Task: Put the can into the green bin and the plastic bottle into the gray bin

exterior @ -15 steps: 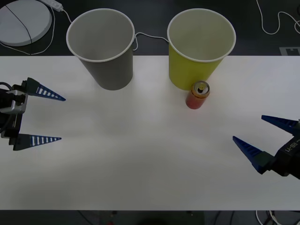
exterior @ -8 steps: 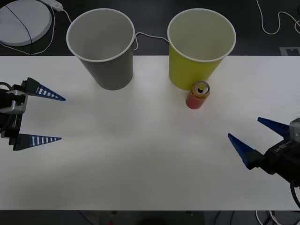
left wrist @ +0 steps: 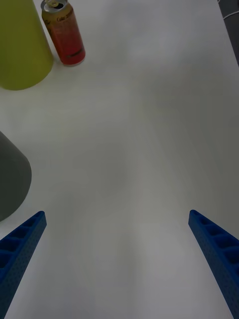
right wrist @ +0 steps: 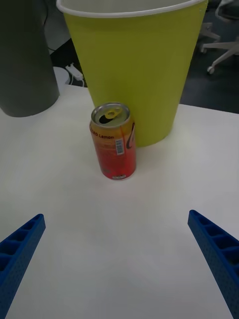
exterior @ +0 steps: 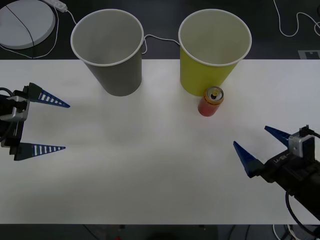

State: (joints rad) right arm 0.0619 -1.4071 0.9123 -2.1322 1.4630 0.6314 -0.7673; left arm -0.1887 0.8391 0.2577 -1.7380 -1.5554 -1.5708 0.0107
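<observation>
The red-orange can (exterior: 211, 101) stands upright on the white table, just in front of the green bin (exterior: 215, 50) and close to its wall. The gray bin (exterior: 107, 50) stands to that bin's left. My right gripper (exterior: 249, 135) is open at the table's right front, pointing at the can from a short way off. Seen from the right wrist, the can (right wrist: 113, 142) is straight ahead between the open fingers (right wrist: 20, 244), with the green bin (right wrist: 134, 65) behind it. My left gripper (exterior: 67, 126) waits open at the far left. The plastic bottle is out of view.
A round white disc (exterior: 25, 22) and loose cables (exterior: 295, 25) lie on the dark floor beyond the table's back edge. Bare tabletop (exterior: 150, 160) stretches between the two grippers. From the left wrist, the can (left wrist: 63, 34) and green bin (left wrist: 20, 45) are far ahead.
My right gripper has slid left and a little forward across the table, toward the can, staying open. The left arm, the can and both bins have not moved.
</observation>
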